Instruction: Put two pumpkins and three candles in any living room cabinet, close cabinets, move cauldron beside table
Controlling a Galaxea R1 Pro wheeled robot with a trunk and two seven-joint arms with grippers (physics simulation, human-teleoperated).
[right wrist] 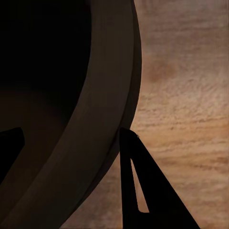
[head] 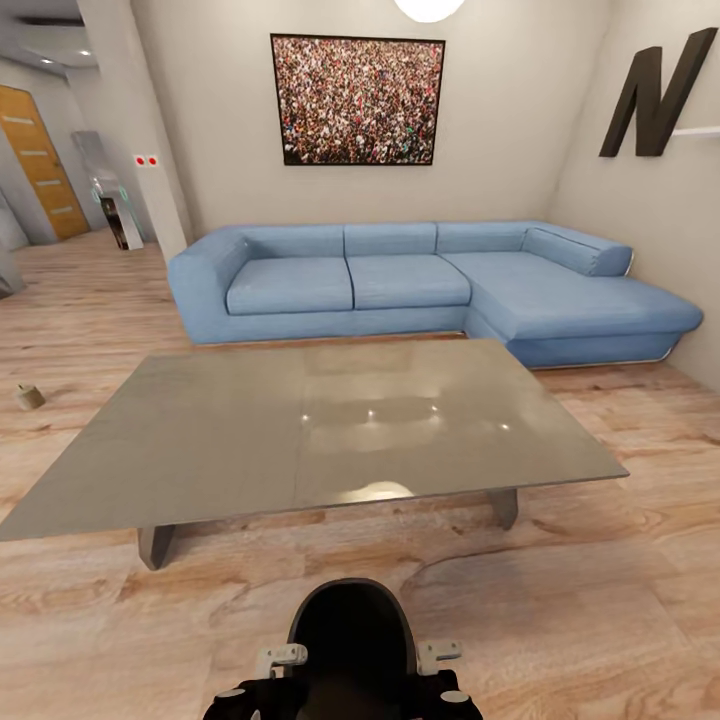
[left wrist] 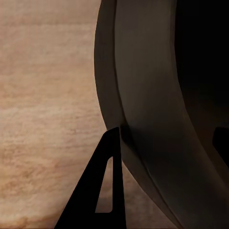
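The black cauldron (head: 350,635) hangs low in front of me, just short of the near edge of the grey low table (head: 300,430). My left gripper (left wrist: 162,138) is shut on the cauldron's thick rim (left wrist: 143,119), one finger (left wrist: 107,181) outside and the other inside the dark bowl. My right gripper (right wrist: 71,136) grips the opposite rim (right wrist: 109,95) the same way, its outer finger (right wrist: 138,186) over the wood floor. A small pale object (head: 30,397), possibly a candle, lies on the floor left of the table. The cabinet and the pumpkins are out of view.
A blue corner sofa (head: 400,280) stands behind the table against the back wall, its chaise reaching forward at the right. A hallway with a wooden door (head: 40,160) opens at the far left. Wood floor (head: 600,600) runs around the table.
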